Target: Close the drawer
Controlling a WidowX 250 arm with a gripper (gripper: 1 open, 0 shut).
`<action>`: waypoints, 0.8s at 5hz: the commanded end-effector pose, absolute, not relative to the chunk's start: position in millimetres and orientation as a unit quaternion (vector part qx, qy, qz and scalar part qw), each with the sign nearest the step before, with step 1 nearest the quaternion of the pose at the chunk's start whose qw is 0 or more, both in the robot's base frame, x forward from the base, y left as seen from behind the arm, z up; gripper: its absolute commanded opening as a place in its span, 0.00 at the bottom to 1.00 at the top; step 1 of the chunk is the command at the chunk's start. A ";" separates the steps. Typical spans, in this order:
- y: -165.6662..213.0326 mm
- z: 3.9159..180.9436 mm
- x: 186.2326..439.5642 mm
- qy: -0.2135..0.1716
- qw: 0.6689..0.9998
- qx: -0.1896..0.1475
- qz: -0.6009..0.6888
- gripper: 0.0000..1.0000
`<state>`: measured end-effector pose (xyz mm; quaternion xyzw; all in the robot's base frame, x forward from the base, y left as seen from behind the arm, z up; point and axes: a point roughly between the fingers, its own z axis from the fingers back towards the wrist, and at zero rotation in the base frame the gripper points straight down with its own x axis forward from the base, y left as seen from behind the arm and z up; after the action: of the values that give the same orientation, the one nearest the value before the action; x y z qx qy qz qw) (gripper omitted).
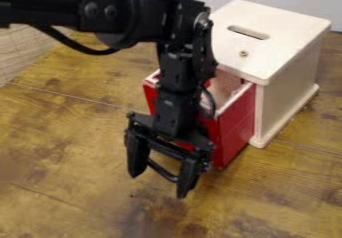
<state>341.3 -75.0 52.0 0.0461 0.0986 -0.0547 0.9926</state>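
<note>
The red drawer sticks out of the cream wooden cabinet, pulled partly open, with a strip of pale wood interior showing at its top. The black arm hides most of the red front and the handle cannot be made out. My gripper hangs in front of the drawer front, fingers pointing down toward the table, jaws spread apart and empty. The fingertips sit just above the tabletop, close to the drawer's lower front.
The cabinet has a slot on its top and stands at the back right of the worn wooden table. A pale surface shows at the left edge.
</note>
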 end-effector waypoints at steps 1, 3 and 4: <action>-94.9 64.8 409.8 -0.032 0.995 0.040 -0.088 1.00; -99.3 82.0 392.4 -0.051 0.994 0.038 -0.087 1.00; -99.9 85.9 381.6 -0.058 0.994 0.038 -0.089 1.00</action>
<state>377.2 -89.0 50.9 0.0440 -0.0087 -0.0757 0.9961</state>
